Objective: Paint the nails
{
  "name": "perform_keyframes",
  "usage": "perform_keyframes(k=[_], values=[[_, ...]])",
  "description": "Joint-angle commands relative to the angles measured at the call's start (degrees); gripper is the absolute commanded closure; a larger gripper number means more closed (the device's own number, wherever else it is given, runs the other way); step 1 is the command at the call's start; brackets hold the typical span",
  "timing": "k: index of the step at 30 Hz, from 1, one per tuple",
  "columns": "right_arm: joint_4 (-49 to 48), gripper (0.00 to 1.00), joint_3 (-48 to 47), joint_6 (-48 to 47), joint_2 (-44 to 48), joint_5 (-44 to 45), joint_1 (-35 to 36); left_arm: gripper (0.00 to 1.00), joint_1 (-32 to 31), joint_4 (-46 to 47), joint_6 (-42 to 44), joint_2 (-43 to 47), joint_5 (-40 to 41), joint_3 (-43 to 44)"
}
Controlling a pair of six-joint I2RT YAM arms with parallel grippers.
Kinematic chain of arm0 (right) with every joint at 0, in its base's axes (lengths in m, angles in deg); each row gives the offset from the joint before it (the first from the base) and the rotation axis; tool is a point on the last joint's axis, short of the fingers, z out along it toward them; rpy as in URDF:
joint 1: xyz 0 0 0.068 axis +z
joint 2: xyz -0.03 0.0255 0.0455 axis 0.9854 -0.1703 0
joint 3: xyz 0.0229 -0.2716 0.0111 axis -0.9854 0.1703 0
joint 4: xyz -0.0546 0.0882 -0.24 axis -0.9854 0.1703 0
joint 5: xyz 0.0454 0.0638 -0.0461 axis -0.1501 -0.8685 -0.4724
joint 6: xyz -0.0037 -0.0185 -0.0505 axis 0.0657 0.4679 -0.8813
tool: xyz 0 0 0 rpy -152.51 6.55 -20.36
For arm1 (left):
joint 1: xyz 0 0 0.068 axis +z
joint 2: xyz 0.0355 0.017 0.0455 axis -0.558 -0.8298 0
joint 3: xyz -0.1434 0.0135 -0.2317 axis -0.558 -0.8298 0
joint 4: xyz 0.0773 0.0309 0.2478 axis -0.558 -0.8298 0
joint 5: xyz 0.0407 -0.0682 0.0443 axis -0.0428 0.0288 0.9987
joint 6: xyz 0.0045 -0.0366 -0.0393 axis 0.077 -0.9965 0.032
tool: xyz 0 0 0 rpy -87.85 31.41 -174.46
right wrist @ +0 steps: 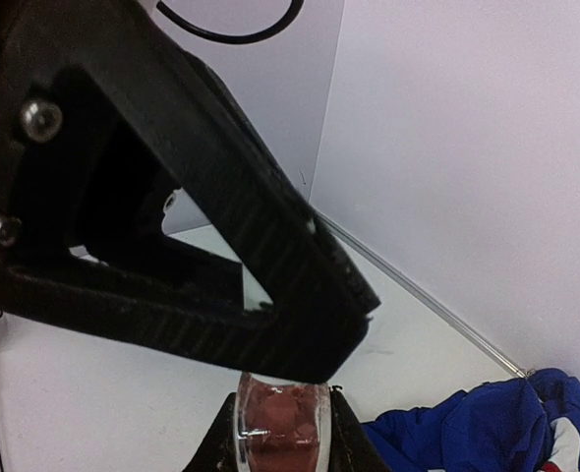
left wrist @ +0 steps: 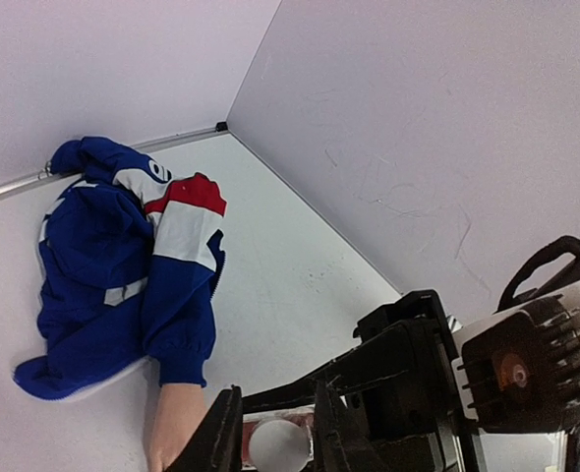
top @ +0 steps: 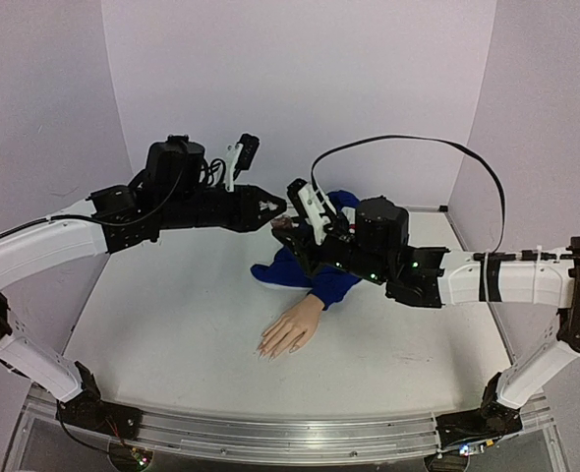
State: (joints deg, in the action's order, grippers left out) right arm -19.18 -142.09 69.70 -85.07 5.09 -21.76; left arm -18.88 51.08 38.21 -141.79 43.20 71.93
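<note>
While the nails (top: 268,350) look bare and skin-coloured, as far as the overhead view lets me tell, the job is only at the stage of getting the polish open. The right hand (top: 288,228) is clamped on a small bottle (right wrist: 280,433) of pinkish polish, with a finger pressed to the glass on each side. The left hand (top: 275,206) sits directly over it from the opposite side, closed narrowly round the white cap (left wrist: 278,444). Both hands are held up off the desk (top: 172,324), touching or very nearly so. I cannot tell whether the cap is loosened or tight on the bottle. The dummy hand (top: 292,329) lies flat, palm down, below the two hands and on their near side, well apart from both. Its fingertips point away from them toward the arm bases, and its wrist runs into a blue jacket (top: 315,280) crumpled under the right hand. I judge that nearly everything is left: lifting the cap off, presumably with a brush under it, carrying it down to the fingertips, and coating each nail in turn.
</note>
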Motion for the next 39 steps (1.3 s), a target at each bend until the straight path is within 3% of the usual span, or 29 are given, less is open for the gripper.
perform_keyframes(k=[1, 5, 7, 8, 10, 12, 14, 16, 20, 24, 26, 28, 30, 32, 34, 36, 39], values=[[-3.3, 1.00, -3.6, 0.1, 0.1, 1.1, 0.5, 0.81, -0.8, 2.6, 1.4, 0.0, -1.0, 2.6], [-3.3, 1.00, -4.4, 1.2, 0.6, -3.3, 0.4, 0.92, -1.1, 2.7, 4.1, -0.3, -6.8, 1.2], [-3.2, 1.00, -4.1, 1.1, 2.0, -11.7, -0.4, 0.97, -1.1, 2.7, 7.4, -0.5, -13.5, 0.7], [-3.0, 1.00, -3.9, 2.5, 2.8, -20.1, -2.0, 0.98, -1.0, 2.7, 9.7, -0.4, -18.1, 0.3], [-4.5, 1.00, -4.4, 9.1, 3.6, -44.9, -7.2, 1.00, -0.8, 2.6, 14.7, 0.0, -33.4, -0.6], [-10.3, 1.00, -6.3, 17.4, 2.6, -65.3, -9.5, 1.00, -0.2, 2.6, 17.9, 0.7, -44.9, -1.5], [-16.0, 1.00, -7.9, 24.8, 1.6, -74.7, -9.2, 1.00, 0.1, 2.6, 19.3, 1.0, -54.5, -1.1], [-25.1, 1.00, -7.3, 31.9, 1.5, -77.8, -8.8, 1.00, 0.1, 2.6, 19.8, 0.8, -62.7, 0.0], [-27.3, 1.00, -5.3, 33.4, 3.2, -77.1, -8.7, 1.00, 0.2, 2.7, 20.3, 0.0, -69.9, 1.8], [-25.4, 1.00, -3.8, 30.7, 3.6, -74.0, -8.7, 1.00, 0.7, 2.6, 19.6, 0.1, -68.1, 2.1], [-17.6, 1.00, -3.5, 24.5, 4.5, -70.3, -8.8, 1.00, 1.4, 2.6, 19.0, 1.3, -64.6, 1.5], [-5.5, 1.00, -3.9, 14.9, 5.8, -63.7, -8.8, 0.91, 2.4, 2.5, 17.9, 3.4, -58.3, 0.4], [-0.6, 1.00, -2.9, 9.1, 7.2, -54.7, -8.7, 0.78, 3.7, 2.1, 17.0, 5.4, -49.9, -1.0], [0.4, 1.00, -0.7, 6.1, 8.9, -45.8, -8.8, 0.68, 4.7, 1.3, 16.4, 7.7, -39.1, -2.7], [0.6, 1.00, 0.5, 4.9, 9.7, -38.7, -8.8, 0.46, 4.8, -1.0, 16.1, 9.4, -29.0, -3.2], [1.1, 1.00, 1.0, 3.9, 9.8, -32.6, -8.7, 0.32, 4.8, -3.1, 15.3, 10.3, -21.6, -3.2], [1.3, 1.00, 1.4, 3.6, 9.1, -23.8, -8.7, 0.22, 4.8, -3.4, 12.9, 11.6, -15.7, -3.7]])
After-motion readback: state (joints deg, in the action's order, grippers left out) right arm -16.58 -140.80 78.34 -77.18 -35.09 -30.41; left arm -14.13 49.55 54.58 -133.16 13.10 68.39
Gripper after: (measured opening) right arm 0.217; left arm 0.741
